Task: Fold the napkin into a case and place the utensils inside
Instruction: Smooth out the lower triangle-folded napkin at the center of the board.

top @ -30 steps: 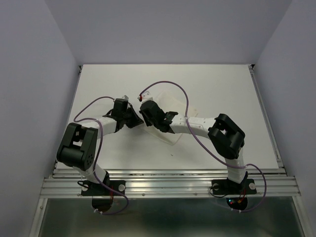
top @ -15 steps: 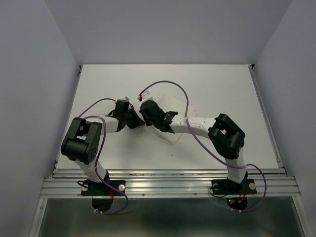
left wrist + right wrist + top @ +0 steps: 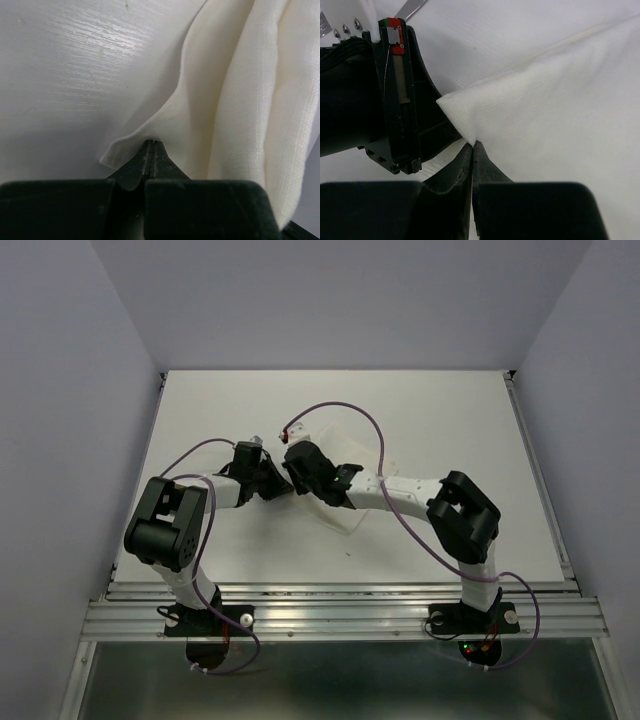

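napkin corners are pinched by left gripper and right gripper | case is judged not yet folded | utensil is seen ahead of right gripper, uncased

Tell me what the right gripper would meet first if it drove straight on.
The napkin corner that the right gripper is shut on; the left gripper sits close beside that line, depth unclear.

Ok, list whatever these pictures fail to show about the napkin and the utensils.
- Utensils: right wrist view shows only one silver sliver, cut by the top edge; which piece is unclear. Top view: none discernible.
- Napkin: top view, its middle is covered by the right gripper and its arm; folds unreadable.
- Left wrist view: napkin's extent cut by the frame.
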Controlling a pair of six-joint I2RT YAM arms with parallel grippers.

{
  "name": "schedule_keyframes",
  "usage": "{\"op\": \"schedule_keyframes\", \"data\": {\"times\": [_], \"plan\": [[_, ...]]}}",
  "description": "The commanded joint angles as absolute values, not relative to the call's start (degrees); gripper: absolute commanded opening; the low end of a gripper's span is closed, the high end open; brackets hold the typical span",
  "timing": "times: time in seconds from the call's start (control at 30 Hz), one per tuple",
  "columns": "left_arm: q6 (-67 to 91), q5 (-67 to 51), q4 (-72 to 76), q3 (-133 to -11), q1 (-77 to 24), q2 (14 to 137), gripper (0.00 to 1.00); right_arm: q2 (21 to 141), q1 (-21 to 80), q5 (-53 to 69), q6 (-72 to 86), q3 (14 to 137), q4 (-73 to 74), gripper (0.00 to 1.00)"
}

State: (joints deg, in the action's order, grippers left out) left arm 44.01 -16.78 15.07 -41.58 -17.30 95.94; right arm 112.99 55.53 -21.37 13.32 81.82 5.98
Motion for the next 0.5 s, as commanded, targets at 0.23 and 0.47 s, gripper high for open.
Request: {"op": "schedule_keyframes", "data": {"times": [0.23,0.47], "plan": [[42.7,-15.5,13.4,-41.2,-17.3,98.3,0.00,108.0,56.9,-20.1,14.7,84.6,4.7,0.04],[42.8,-15.2,12.3,-40.9,-17.3,97.1,0.00,111.2,57.6,-17.8,17.0,84.3,4.7,0.06]]}}
